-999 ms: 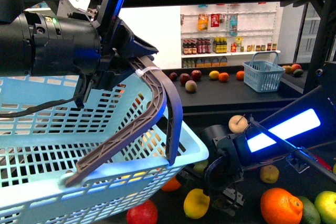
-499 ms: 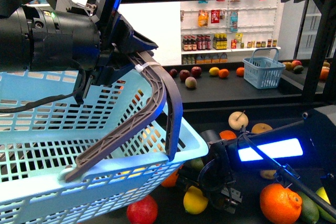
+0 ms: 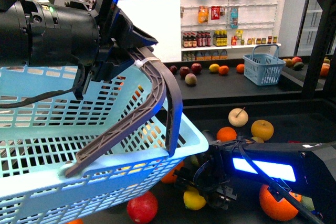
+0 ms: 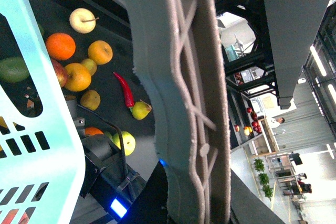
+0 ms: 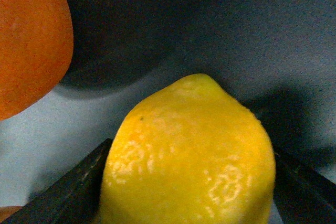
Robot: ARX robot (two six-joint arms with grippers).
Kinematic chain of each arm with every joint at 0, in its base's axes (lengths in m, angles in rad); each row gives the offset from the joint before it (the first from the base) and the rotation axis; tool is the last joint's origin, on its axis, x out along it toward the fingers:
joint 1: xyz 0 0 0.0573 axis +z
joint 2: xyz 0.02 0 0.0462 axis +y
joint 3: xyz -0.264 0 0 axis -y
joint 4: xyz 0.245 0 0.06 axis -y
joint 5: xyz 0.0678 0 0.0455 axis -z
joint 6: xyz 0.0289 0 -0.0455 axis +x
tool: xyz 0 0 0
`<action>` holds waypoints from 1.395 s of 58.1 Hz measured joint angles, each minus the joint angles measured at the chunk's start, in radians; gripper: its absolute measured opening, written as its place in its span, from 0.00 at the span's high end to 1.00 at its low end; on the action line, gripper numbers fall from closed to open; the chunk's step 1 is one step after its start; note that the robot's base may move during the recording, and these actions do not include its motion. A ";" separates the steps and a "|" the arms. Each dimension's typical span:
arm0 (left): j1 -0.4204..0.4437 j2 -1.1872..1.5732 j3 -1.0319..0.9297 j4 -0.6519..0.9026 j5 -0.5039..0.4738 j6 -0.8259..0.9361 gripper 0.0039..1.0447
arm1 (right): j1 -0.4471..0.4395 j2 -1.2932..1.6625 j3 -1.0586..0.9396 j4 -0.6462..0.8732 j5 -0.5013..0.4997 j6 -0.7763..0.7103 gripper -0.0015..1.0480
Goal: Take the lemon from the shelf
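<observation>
A store is seen in the background, with white racks of bottles and a small blue basket (image 3: 264,66) set on a far dark counter among some fruit. In front, the dark deck of the shelf (image 3: 294,119) is scattered with loose fruit. The lemon (image 3: 193,199) lies low on this deck, just beside a red apple (image 3: 142,207) and under the edge of a large light blue basket (image 3: 63,145).

The right gripper (image 3: 207,196) is placed at the lemon. In the right wrist view the lemon is seen between the two dark fingers (image 5: 68,192), and both fingers lie against its sides, so it is clasped. The fruit is resting on the deck. An orange (image 5: 26,40) is seen near it, apart from the fingers.

The left gripper (image 3: 126,45) is closed on the brown-grey handle (image 3: 157,93) of the light blue basket, which is held tilted above the deck. In the left wrist view the handle is seen very close, and behind it a red chilli (image 4: 125,90) is lying among apples and oranges.
</observation>
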 joint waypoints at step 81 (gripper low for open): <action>0.000 0.000 0.000 0.000 -0.001 0.000 0.91 | -0.096 -1.290 -1.462 0.732 -0.182 -0.118 0.37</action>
